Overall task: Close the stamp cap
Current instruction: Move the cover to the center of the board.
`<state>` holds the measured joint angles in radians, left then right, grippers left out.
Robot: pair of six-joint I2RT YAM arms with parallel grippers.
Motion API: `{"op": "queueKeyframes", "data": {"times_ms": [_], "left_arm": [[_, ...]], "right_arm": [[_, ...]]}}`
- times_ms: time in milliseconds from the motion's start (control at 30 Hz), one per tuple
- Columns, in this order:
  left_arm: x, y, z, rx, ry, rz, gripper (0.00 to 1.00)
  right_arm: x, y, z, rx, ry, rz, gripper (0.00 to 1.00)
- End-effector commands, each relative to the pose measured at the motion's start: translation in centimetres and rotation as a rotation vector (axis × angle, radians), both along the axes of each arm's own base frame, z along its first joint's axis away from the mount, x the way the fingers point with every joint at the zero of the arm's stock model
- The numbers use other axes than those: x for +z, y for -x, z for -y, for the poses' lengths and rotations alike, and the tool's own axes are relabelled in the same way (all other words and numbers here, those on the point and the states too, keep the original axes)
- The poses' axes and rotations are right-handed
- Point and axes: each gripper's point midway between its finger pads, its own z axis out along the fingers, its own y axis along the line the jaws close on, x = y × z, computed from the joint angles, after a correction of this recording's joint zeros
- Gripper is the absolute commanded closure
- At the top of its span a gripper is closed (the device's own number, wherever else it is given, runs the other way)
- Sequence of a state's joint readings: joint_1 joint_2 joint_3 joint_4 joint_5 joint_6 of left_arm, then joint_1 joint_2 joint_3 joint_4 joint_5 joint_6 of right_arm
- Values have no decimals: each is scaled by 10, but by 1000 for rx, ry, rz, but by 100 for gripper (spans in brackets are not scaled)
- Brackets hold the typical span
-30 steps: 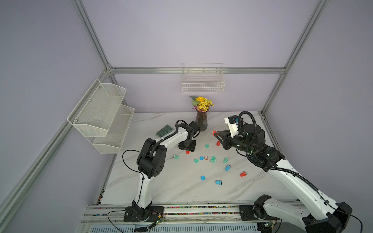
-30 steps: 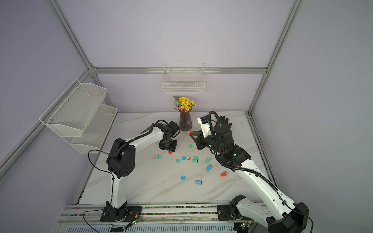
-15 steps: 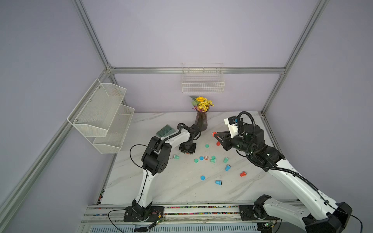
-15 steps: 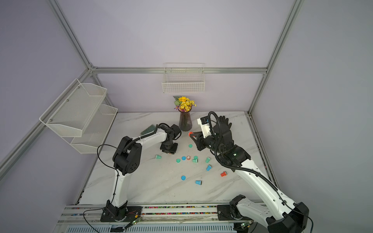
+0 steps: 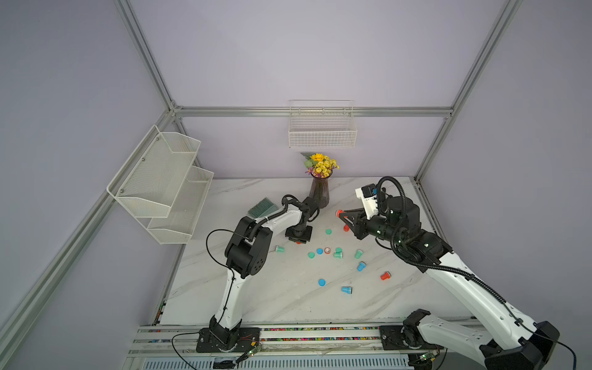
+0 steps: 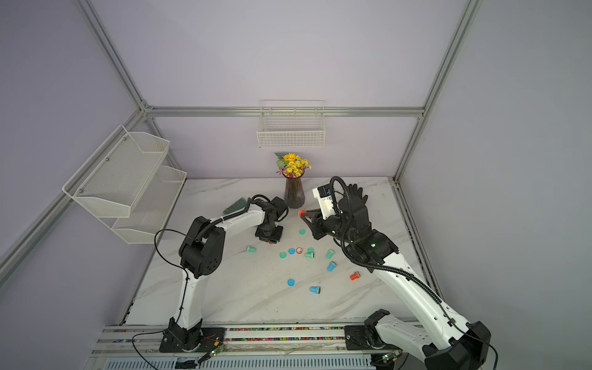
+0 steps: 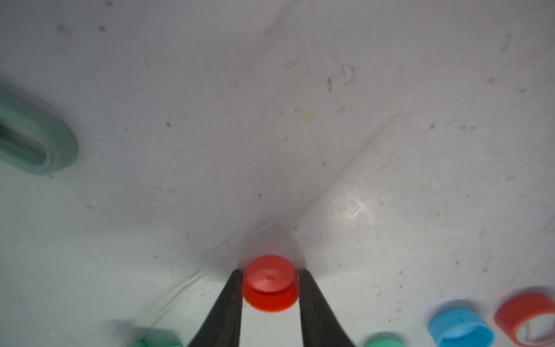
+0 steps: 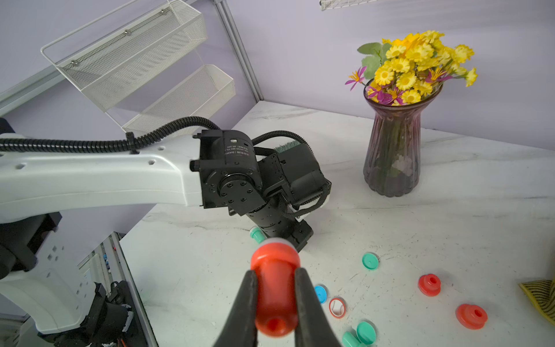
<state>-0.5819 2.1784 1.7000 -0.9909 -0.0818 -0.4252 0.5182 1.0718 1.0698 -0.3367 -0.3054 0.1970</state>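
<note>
In both top views, the left gripper [image 5: 298,238] pointed straight down at the marble table [image 5: 256,298], at about seven o'clock from the vase [image 5: 319,192]. Only a sliver of the red cap [image 5: 298,243] showed beneath it. At five o'clock from the vase, the right gripper [image 5: 341,215] held the red stamp [image 5: 338,213] clear of the table, lying roughly level and aimed toward nine o'clock.

In the left wrist view, the two dark fingers [image 7: 223,309] bracketed the red cap [image 7: 270,284], which sat open side up on the table. Each tip looked to be touching its side wall, a pinch across the widest part. The cap appeared small, light and hard, with a smooth, shallow wall. It would probably slip or tip if taken near the top edge, so low on the wall and square across seemed the safest hold.

In the right wrist view, the right gripper's fingers [image 8: 247,300] were clamped on the stamp's narrow barrel. Its flared, pale-faced end pointed away from the wrist. The stamp seemed rigid and light, and the flare should stop a grip at the waist from sliding.
</note>
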Motion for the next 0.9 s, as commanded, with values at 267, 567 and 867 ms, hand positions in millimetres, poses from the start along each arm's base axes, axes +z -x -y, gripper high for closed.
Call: {"op": "queueKeyframes", "data": {"times_ms": [267, 567, 867], "left_arm": [[18, 49, -8, -46, -4, -21, 70], [20, 121, 18, -103, 15, -62, 70], [12, 140, 63, -152, 68, -62, 68]], "right_arm": [[12, 3, -3, 20, -14, 14, 100], [11, -4, 1, -28, -13, 3, 100], [13, -7, 4, -58, -29, -2, 100]]}}
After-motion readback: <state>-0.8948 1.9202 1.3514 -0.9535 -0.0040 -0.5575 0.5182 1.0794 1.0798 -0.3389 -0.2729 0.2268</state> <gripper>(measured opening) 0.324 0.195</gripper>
